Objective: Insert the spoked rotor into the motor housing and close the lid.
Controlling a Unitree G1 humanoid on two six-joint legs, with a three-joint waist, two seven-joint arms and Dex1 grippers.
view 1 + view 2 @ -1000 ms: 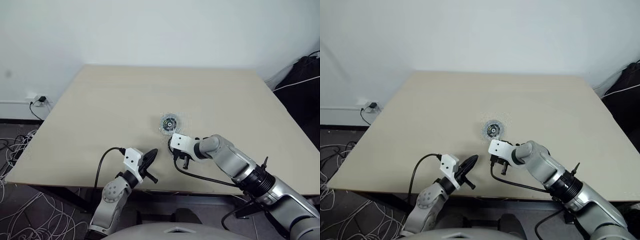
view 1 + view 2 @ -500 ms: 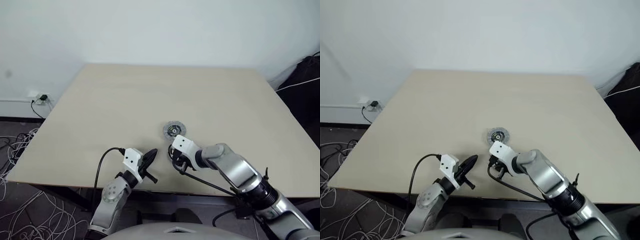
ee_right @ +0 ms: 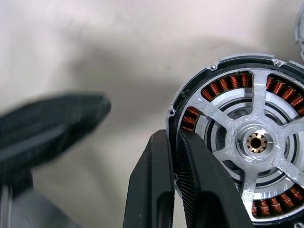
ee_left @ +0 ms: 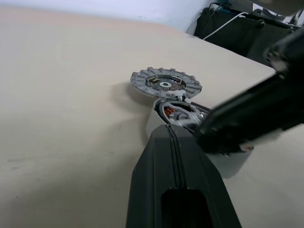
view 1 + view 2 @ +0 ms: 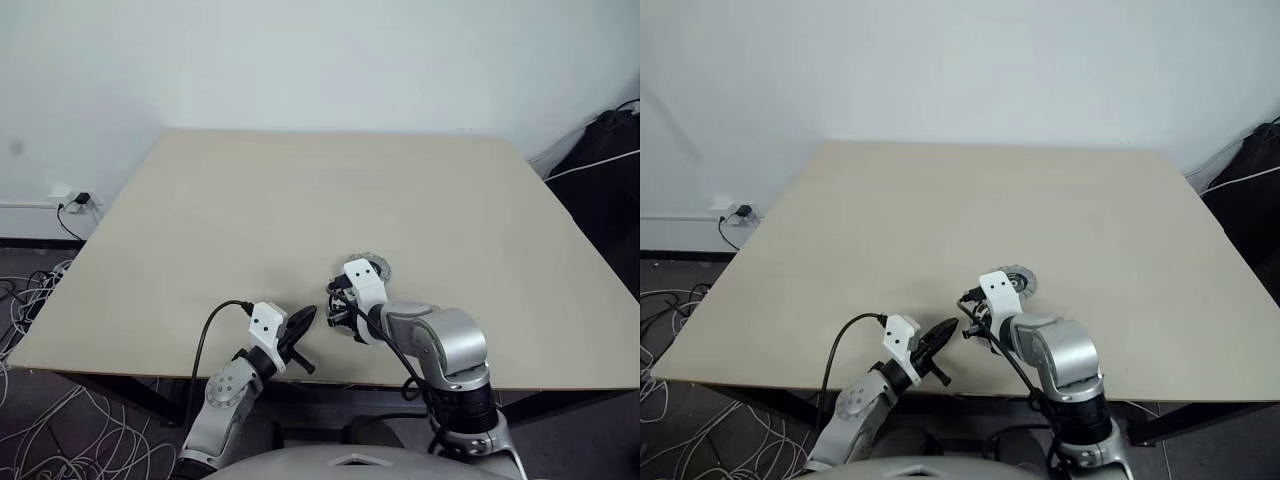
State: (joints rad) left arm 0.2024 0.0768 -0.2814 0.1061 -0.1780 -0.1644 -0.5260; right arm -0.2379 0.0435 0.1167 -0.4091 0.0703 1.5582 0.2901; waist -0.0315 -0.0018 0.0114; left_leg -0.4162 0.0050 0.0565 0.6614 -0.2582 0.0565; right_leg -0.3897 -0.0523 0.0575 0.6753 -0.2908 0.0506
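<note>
— Right end effector [image 3: 176,140]?
— Pinches nearly shut on the rim of the round dark motor housing [image 3: 192,118] with its ring of copper-brown windings. Grips the edge between the two black fingers and holds the disc tilted, over the near edge of the pale beige wooden surface [image 5: 300,200].
— And the small flat spoked rotor [image 3: 256,141], silver arms and hub?
— Sits across the face of that same housing, it seems. Shows its spokes over the copper coils, with the brassy hub hole at the centre. Hard to tell whether fully seated.
— Touching the surface underneath?
— Cannot tell.
— Pale silver-grey ribbed lid [image 4: 142,78]?
— Juts out clear of the surface, ribbed face up, dark centre showing. Sits just beyond the held disc, hinged to its rim, apart from both end effectors.
— Left end effector [image 5: 303,322]?
— Closed completely, with nothing between the fingers. Hovers level by the near edge, tips aimed towards the right one and near it, without touching.
— Anything else around?
— White wall behind; loose cables [image 5: 35,300] on the floor to the left.
</note>
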